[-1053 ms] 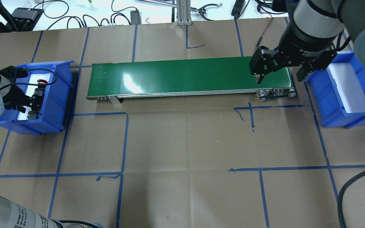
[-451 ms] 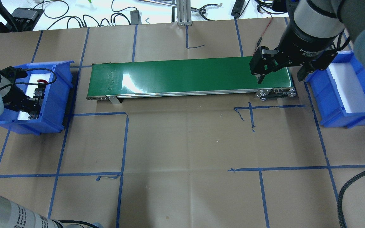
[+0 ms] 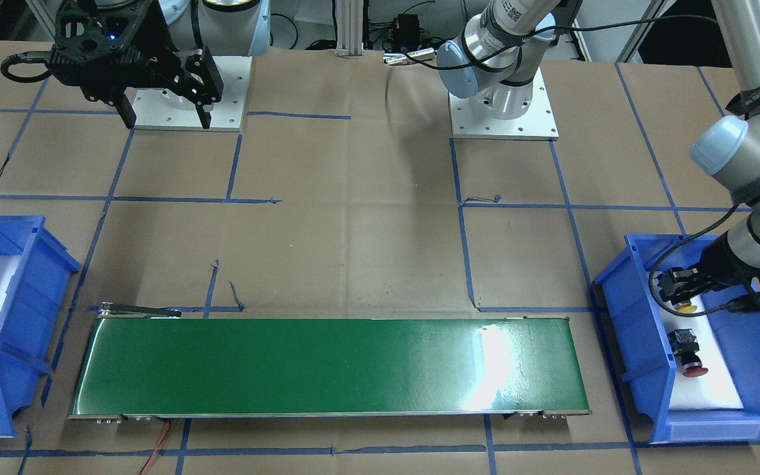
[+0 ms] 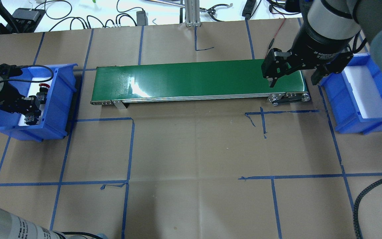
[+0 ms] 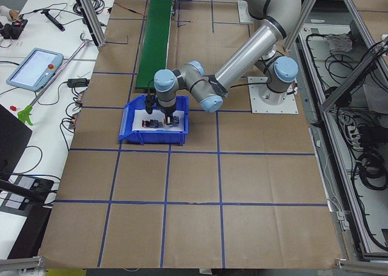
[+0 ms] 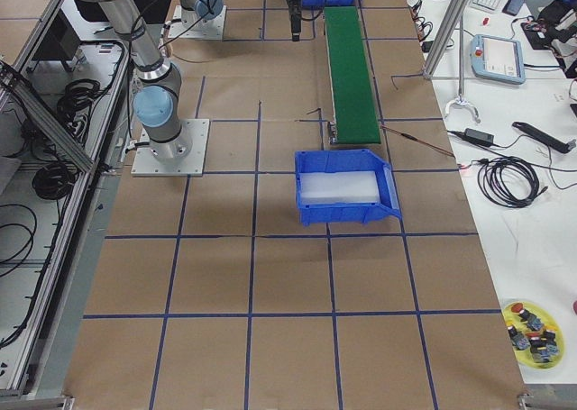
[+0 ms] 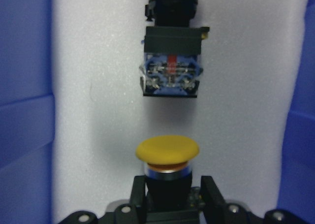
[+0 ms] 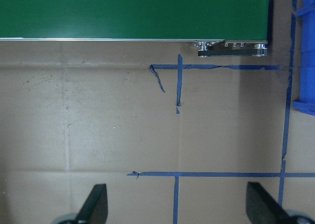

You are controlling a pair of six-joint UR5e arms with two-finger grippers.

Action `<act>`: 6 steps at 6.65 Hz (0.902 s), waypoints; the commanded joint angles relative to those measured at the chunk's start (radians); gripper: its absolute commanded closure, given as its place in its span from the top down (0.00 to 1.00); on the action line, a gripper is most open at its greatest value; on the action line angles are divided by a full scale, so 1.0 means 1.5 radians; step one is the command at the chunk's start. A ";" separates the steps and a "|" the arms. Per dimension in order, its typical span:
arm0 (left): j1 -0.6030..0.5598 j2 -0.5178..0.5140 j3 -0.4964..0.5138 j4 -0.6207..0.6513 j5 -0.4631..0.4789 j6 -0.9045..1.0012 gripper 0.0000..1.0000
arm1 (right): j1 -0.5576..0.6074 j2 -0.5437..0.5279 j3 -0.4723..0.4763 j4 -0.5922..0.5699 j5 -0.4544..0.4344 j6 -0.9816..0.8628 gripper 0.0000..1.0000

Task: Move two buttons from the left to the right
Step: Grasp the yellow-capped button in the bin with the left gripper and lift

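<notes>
Table [image 4: 191,149]: big and flat, with brown paper all over the top.
Tape [image 4: 61,183]: thin blue lines on the table that make big squares.
Belt [image 4: 194,78]: long and green, lying on the table near one long edge.
Shine [image 4: 134,83]: a bright white patch of light on the belt.
Bench [image 5: 42,39]: white, just beside that long edge of the table.
Cables [image 4: 78,18]: black, lying on the bench.
Pad [image 5: 34,68]: a pale screen on the bench.
Post [image 4: 191,13]: silver metal, standing at the table's edge.
Rack [image 5: 357,106]: metal bars with black wires, along the table's other long edge.
</notes>
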 commanded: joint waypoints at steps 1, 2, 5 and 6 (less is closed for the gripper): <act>-0.001 0.021 0.129 -0.176 0.024 0.000 0.00 | -0.001 0.000 0.000 0.000 0.002 0.001 1.00; -0.004 0.030 0.192 -0.257 0.027 0.000 0.00 | -0.001 0.000 0.000 -0.002 0.002 0.001 1.00; -0.080 0.034 0.270 -0.299 0.025 0.001 0.00 | -0.001 0.000 0.000 -0.003 0.003 0.001 1.00; -0.141 0.026 0.291 -0.294 0.028 -0.005 0.00 | -0.001 -0.001 0.000 -0.001 0.002 0.001 1.00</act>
